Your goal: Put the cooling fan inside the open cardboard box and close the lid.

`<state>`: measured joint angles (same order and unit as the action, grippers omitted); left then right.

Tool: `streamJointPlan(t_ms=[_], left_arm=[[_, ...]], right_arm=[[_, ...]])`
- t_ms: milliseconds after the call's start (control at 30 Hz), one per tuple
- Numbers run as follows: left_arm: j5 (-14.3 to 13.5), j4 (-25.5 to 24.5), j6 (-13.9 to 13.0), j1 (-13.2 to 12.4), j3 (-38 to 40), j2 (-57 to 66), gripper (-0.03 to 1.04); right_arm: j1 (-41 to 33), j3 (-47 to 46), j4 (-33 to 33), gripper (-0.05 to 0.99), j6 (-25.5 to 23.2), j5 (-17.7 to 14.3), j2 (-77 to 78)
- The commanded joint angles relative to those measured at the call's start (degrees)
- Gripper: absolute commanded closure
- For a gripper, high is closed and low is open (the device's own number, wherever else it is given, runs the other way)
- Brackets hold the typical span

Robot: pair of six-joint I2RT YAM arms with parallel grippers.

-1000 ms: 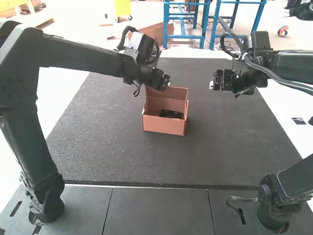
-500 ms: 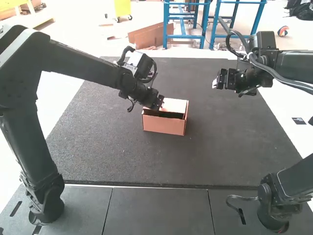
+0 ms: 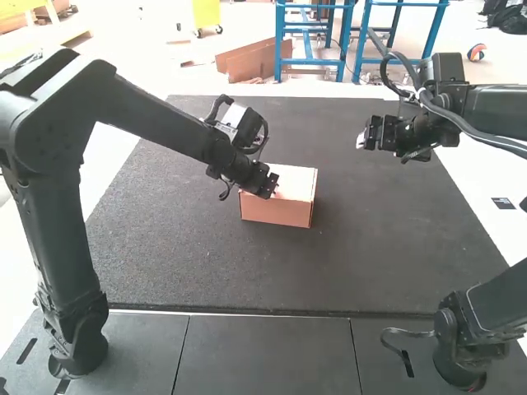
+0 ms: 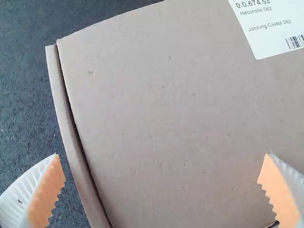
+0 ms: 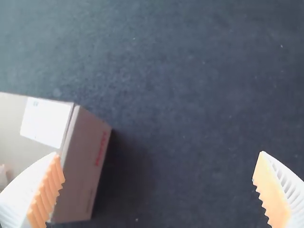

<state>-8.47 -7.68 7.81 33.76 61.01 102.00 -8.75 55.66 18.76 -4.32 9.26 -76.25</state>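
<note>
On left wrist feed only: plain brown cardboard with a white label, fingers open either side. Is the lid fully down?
Observer: High view says yes: the lid lies flat over the brown cardboard box.
Operator: Where's my gripper on it?
Observer: The left gripper is at the lid's left end.
Operator: Right arm?
Observer: The right gripper hangs open above the black mat, off to the box's right, apart from it.
</note>
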Motion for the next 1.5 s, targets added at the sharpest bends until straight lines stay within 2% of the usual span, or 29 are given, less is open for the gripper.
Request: streamJointPlan(t_ms=[0, 200, 367, 400, 467, 500, 533, 633, 700, 733, 767, 800, 833, 867, 900, 933, 1033, 1133, 1200, 1367, 1467], left_arm=[[0.2, -2.2, 0.1, 0.1, 3.8, -1.9, 0.04], [0.2, -5.6, -0.1, -2.3, 15.4, -12.7, 0.04], [0.5, -8.7, -0.1, -4.6, 14.8, -16.7, 0.04], [0.6, -8.0, -0.1, -5.1, 13.6, -17.4, 0.04], [3.6, -5.0, -0.6, -5.9, 10.8, -19.4, 0.04], [4.8, -3.1, -2.6, -6.0, 9.4, -20.8, 0.04], [5.6, -1.1, -3.5, -5.9, 8.0, -22.0, 0.04], [7.4, 1.6, -0.1, -5.5, 5.0, -26.4, 0.04], [9.7, 2.9, -1.0, -5.6, 3.1, -29.5, 0.04], [11.0, 4.3, -2.9, -5.7, 1.8, -30.8, 0.04], [10.8, 5.4, -5.4, -5.6, 0.7, -32.1, 0.04], [10.6, 6.6, -6.2, -5.7, -0.7, -33.3, 0.04], [10.5, 8.3, -6.1, -5.8, -2.2, -34.2, 0.04], [8.2, 10.6, -5.9, -5.9, -3.7, -35.4, 0.04], [4.7, 12.2, -4.6, -6.1, -5.5, -36.7, 0.04], [3.7, 13.8, -3.4, -6.2, -7.3, -38.0, 0.04], [3.2, 19.6, -2.0, -6.5, -14.2, -43.3, 0.04], [2.6, 24.3, -2.0, -7.4, -20.8, -47.2, 0.04], [1.2, 27.2, -2.3, -8.3, -24.7, -49.5, 0.04], [-1.1, 31.0, -3.1, -11.0, -31.5, -53.4, 0.04], [-1.2, 33.8, -3.4, -12.8, -35.4, -55.2, 0.04]], right_arm=[[0.8, 1.6, -0.1, 0.02, -0.3, 0.7, 2.4], [0.9, 1.4, -0.2, 0.02, 0.9, 0.7, 2.3], [0.9, 1.0, -0.8, 0.02, 2.7, 0.6, 2.6], [0.9, 0.9, -1.2, 0.02, 3.3, 0.5, 2.8], [0.9, 0.6, -2.8, 0.02, 5.1, 0.2, 3.3], [0.9, 0.4, -3.7, 0.02, 6.0, 0.2, 3.7], [0.9, 0.2, -4.7, 0.02, 6.7, 0.2, 4.2], [1.3, -0.8, -7.1, 0.02, 10.6, 0.2, 5.6], [1.7, -1.3, -9.7, 0.02, 11.0, 0.4, 7.1], [2.0, -1.8, -11.0, 0.02, 11.1, 0.6, 7.9], [2.2, -2.5, -12.1, 0.02, 11.5, 0.7, 8.5], [2.4, -3.0, -12.9, 0.02, 11.8, 0.7, 9.2], [2.6, -3.5, -13.1, 0.02, 11.9, 1.0, 9.9], [2.6, -4.1, -13.2, 0.02, 11.8, 1.9, 10.8], [2.5, -4.7, -13.2, 0.02, 11.8, 2.5, 11.5], [2.4, -5.3, -13.2, 0.02, 11.7, 2.9, 12.3], [2.4, -7.7, -13.5, 0.02, 11.8, 3.9, 14.9], [2.6, -10.6, -15.1, 0.02, 11.8, 3.9, 17.4], [2.7, -12.3, -16.7, 0.02, 11.8, 3.9, 19.1], [2.7, -19.0, -24.5, 0.02, 11.5, 3.2, 24.3], [2.7, -22.9, -28.0, 0.02, 11.7, 2.5, 27.3]])
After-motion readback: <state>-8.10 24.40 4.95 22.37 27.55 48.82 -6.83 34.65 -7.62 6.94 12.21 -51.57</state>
